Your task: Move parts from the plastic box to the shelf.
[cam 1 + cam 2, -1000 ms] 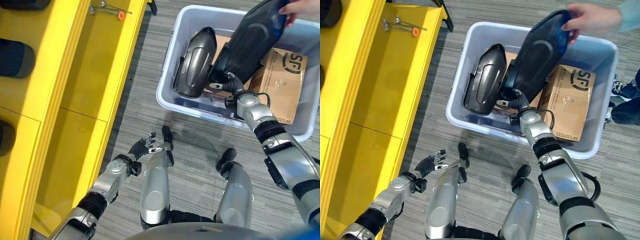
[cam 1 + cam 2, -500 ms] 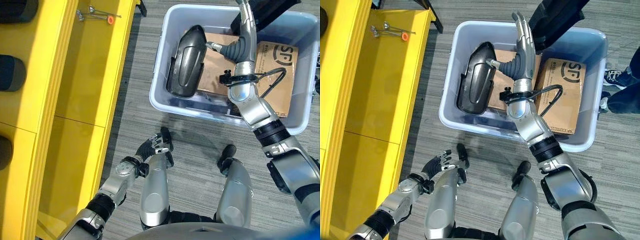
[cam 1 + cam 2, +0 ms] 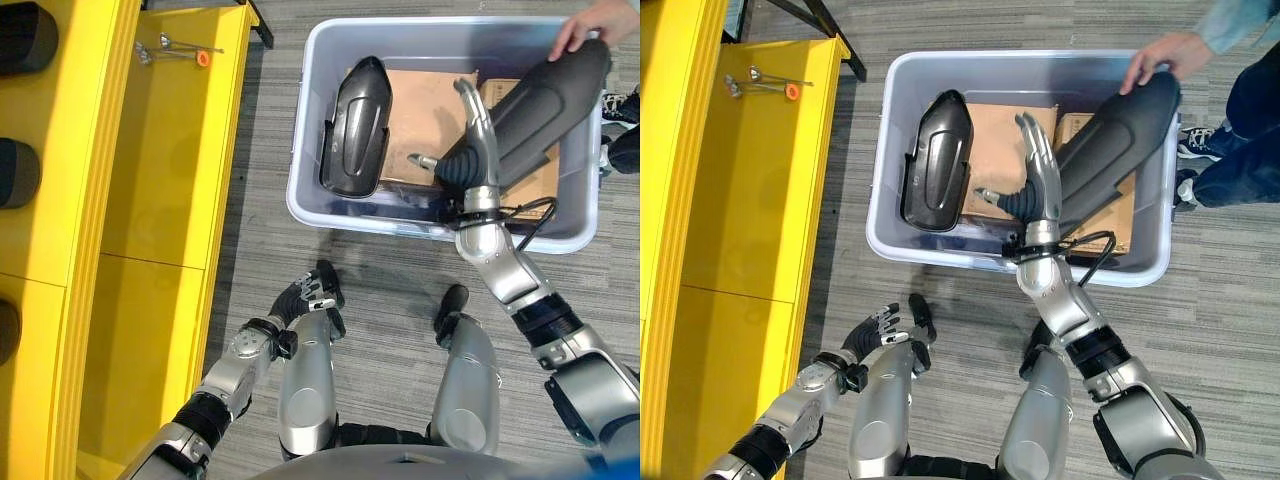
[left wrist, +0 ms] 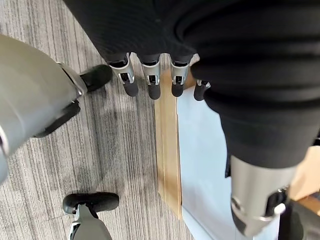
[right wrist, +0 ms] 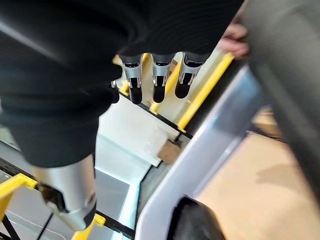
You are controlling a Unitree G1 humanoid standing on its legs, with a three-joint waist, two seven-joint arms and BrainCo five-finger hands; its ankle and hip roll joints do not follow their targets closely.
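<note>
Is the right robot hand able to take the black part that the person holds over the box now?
Probably yes. The right robot hand is open and raised above the plastic box, right beside the black part; nothing stands between them, but a person's hand grips its far end.

The box (image 3: 890, 240) sits on the floor to the right of the shelf (image 3: 750, 200). In it, one part (image 3: 937, 160) lies left, cardboard (image 3: 995, 140) beneath, and a second part (image 3: 1110, 150) leans right (a person's hand (image 3: 1160, 55) on its far end).
</note>
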